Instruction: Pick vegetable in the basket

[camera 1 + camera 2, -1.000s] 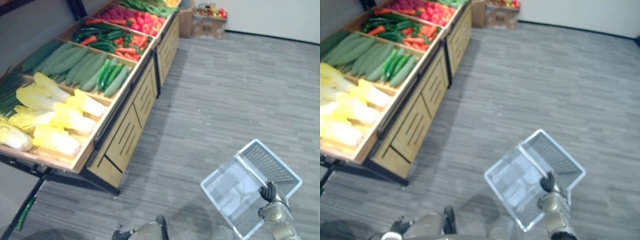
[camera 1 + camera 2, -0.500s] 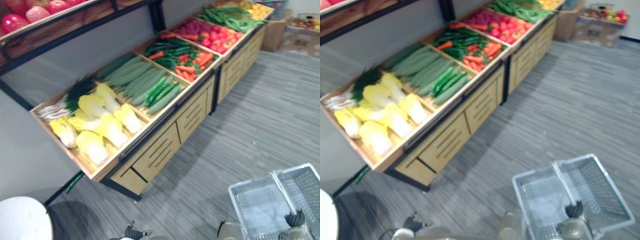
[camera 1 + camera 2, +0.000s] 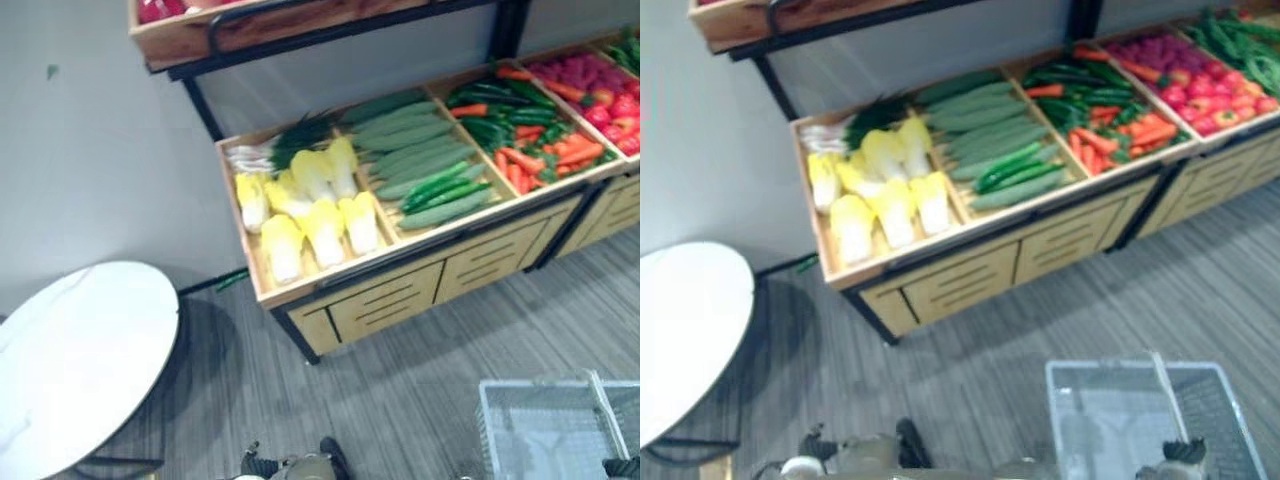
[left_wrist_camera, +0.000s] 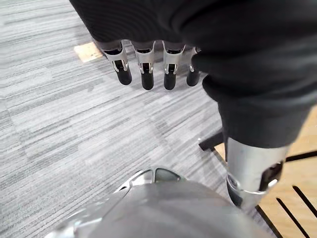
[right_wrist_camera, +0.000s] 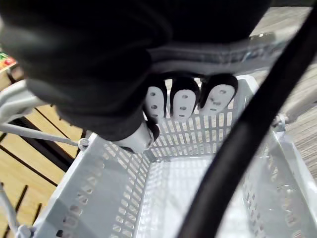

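Grey floor (image 3: 400, 400): right hand (image 5: 182, 101) curled round the basket (image 3: 1120, 365) handle (image 3: 1163, 400); left hand (image 4: 147, 74) hangs slack-fingered; cucumbers (image 3: 440, 187) lie aslant.

Stand: a wooden stand (image 3: 960, 285) is set against a grey wall.
Compartments: yellow cabbages (image 3: 890, 210), green cucumbers (image 3: 990, 135), peppers and carrots (image 3: 1095, 110) and red vegetables (image 3: 1185, 85) are laid side by side.
Table: a white round table (image 3: 680, 330) is seen left of the stand.
Basket: a white basket (image 3: 1120, 366) is seen over the floor, with the right hand (image 3: 1185, 455) at its handle.

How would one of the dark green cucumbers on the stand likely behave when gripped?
The cucumbers look long, round and straight: probably stiff, but apt to roll. They lie packed on a tilted tray, so neighbours may slide. The right hand grips the basket; the left hand is open.
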